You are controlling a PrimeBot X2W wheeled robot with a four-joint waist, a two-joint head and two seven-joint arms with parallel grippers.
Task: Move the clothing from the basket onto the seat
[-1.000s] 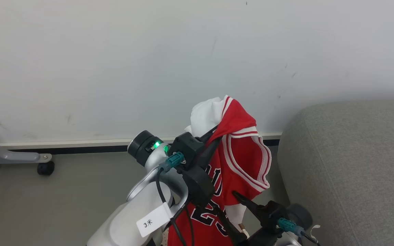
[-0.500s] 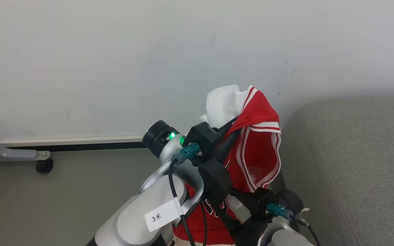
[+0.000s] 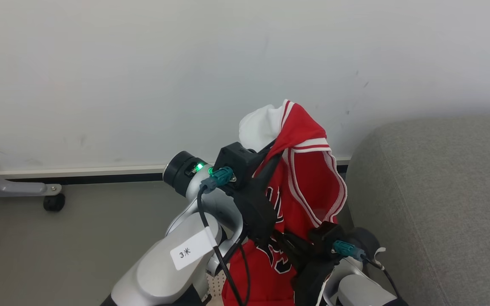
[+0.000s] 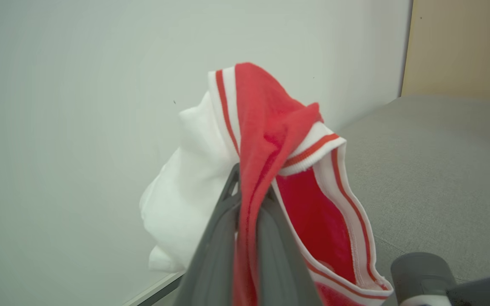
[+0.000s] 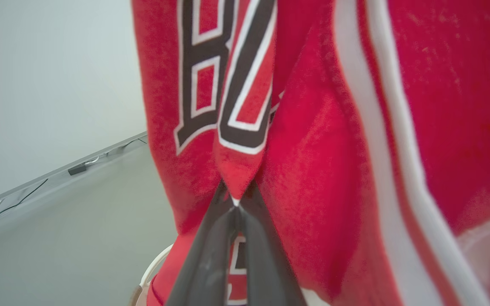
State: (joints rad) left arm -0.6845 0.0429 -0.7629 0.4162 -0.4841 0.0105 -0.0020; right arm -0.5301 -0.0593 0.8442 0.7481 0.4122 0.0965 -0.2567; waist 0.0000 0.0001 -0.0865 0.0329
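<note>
The red jersey (image 3: 309,187) with white stripe trim, white lining and dark lettering hangs in the air beside the grey sofa (image 3: 440,204). My left gripper (image 3: 274,149) is shut on its upper edge, and the cloth is pinched between the fingers (image 4: 248,187). Lower down, my right gripper (image 3: 289,246) is shut on a fold of the jersey (image 5: 313,148) by the lettering, fingertips together (image 5: 235,197). A corner of the cream perforated basket (image 3: 214,285) peeks out below my left arm, and its rim (image 5: 155,265) lies under the hanging cloth. The plainer red garment is hidden.
A pale wall with a dark baseboard (image 3: 100,177) stands close behind the jersey. A grey stand leg with a castor (image 3: 52,201) rests on the grey floor at the left. The sofa's rounded side (image 4: 440,170) rises just right of the jersey.
My right gripper, open below the jersey a second ago, has come up and shut on its lower part. The left gripper has lifted the jersey's top a little higher.
</note>
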